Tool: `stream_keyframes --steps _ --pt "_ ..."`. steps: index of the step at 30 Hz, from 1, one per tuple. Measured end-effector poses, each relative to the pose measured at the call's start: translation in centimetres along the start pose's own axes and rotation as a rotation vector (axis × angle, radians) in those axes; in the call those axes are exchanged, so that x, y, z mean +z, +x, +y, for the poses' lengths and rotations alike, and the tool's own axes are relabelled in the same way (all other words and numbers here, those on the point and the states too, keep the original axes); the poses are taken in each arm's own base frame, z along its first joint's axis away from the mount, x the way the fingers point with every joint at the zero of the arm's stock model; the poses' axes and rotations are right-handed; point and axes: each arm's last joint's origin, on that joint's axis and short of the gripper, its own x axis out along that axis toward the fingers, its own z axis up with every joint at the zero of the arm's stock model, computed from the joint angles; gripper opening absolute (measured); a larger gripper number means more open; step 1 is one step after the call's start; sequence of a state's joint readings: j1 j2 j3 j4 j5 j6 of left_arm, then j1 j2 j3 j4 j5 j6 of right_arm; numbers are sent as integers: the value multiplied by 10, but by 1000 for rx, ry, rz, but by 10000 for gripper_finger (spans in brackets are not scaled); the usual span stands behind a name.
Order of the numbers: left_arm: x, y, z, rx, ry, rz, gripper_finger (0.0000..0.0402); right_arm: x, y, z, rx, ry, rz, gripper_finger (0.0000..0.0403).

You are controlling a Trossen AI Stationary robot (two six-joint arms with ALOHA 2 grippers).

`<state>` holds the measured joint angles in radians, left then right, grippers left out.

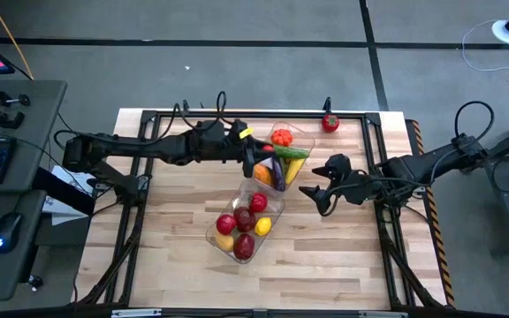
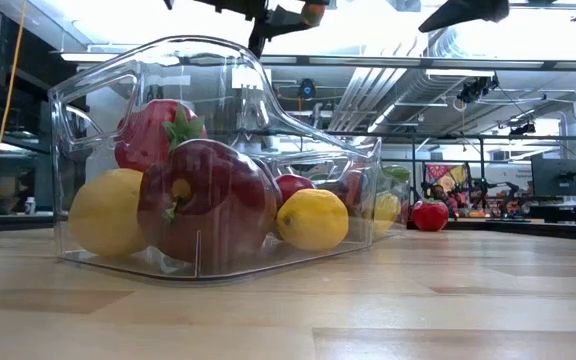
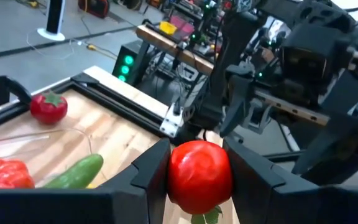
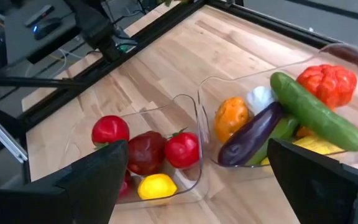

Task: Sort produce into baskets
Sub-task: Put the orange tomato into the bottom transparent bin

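Overhead, the left end effector (image 1: pixel 256 159) partly hides its load — its wrist view shows it pinching a red tomato (image 3: pixel 199 172).

In the left wrist view the red tomato's round body is in full view above the bottom edge. In the low view the far basket (image 2: pixel 368 190) is largely hidden behind the near basket (image 2: pixel 118 90).

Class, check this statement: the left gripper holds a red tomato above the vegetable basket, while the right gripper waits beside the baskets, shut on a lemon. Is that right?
Not quite. The right gripper is open and holds nothing; the right wrist view shows its fingers spread apart with only the baskets between them. The rest stands: the left gripper holds the red tomato above the vegetable basket.
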<state>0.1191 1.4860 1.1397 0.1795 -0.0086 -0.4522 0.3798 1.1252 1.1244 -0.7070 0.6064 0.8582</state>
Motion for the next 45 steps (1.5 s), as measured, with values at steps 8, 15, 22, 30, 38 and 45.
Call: stream_keyframes --steps 8,15,22,30,38,45 --pt "0 0 0 12 17 -8 129 4 0 5 45 12 -38 376" --pt "0 0 0 18 45 -9 129 8 -1 9 82 27 -72 376" --pt "0 0 0 29 67 -13 129 9 -1 10 93 36 -82 376" --pt "1 0 1 48 91 -22 129 9 -1 10 92 35 -82 376" --pt "0 0 1 56 115 -21 129 9 -1 10 92 34 -82 376" --pt "-5 0 2 72 134 32 132 9 -1 10 92 35 -81 376"
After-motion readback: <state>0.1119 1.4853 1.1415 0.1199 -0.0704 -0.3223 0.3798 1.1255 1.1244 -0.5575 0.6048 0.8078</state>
